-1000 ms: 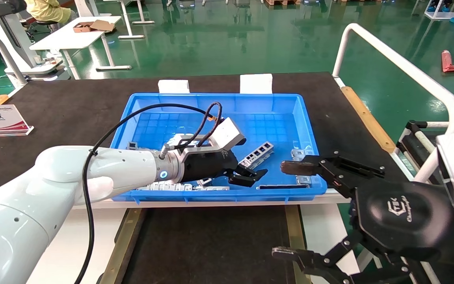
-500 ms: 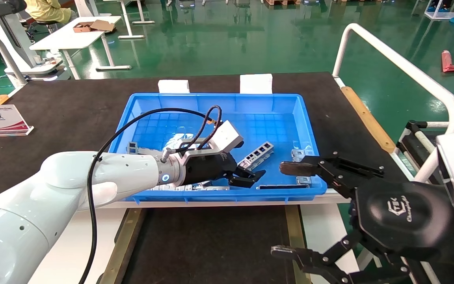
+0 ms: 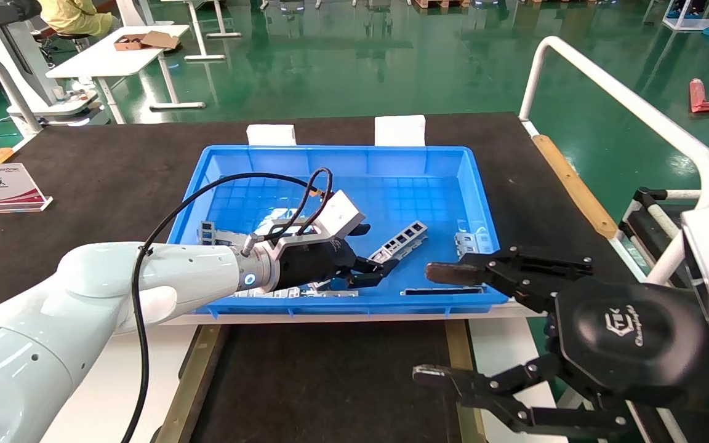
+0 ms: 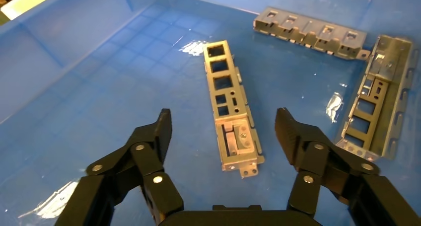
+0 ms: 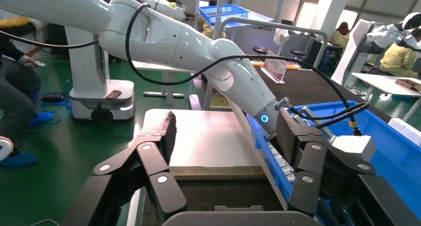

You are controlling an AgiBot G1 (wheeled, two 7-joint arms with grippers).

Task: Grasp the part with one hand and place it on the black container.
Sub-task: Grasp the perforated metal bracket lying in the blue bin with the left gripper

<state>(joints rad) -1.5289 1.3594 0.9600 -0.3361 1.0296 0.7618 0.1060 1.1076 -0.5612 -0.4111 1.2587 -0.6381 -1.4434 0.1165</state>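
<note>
The part (image 3: 401,239) is a silver-grey windowed channel bracket lying flat on the floor of the blue bin (image 3: 342,155). My left gripper (image 3: 380,259) is open and empty, low inside the bin, right at the part's near end. In the left wrist view the part (image 4: 230,104) lies lengthwise between the spread fingers of the left gripper (image 4: 223,119), untouched. The black container (image 3: 330,375) lies in front of the bin, with brass strips along its sides. My right gripper (image 3: 428,323) is open and empty above the container's right edge; in its wrist view the right gripper (image 5: 226,121) frames the container (image 5: 213,191).
Other brackets lie in the bin: one at the right wall (image 3: 471,243), one at the left (image 3: 213,232), several along the front wall (image 3: 293,293). Two more show in the left wrist view (image 4: 310,32) (image 4: 380,97). A white rail (image 3: 637,111) runs on the right.
My left gripper has drawn back to the left and sunk lower, its fingers now at the part's near end. My right gripper has stayed in place and its fingers stand a little closer together.
</note>
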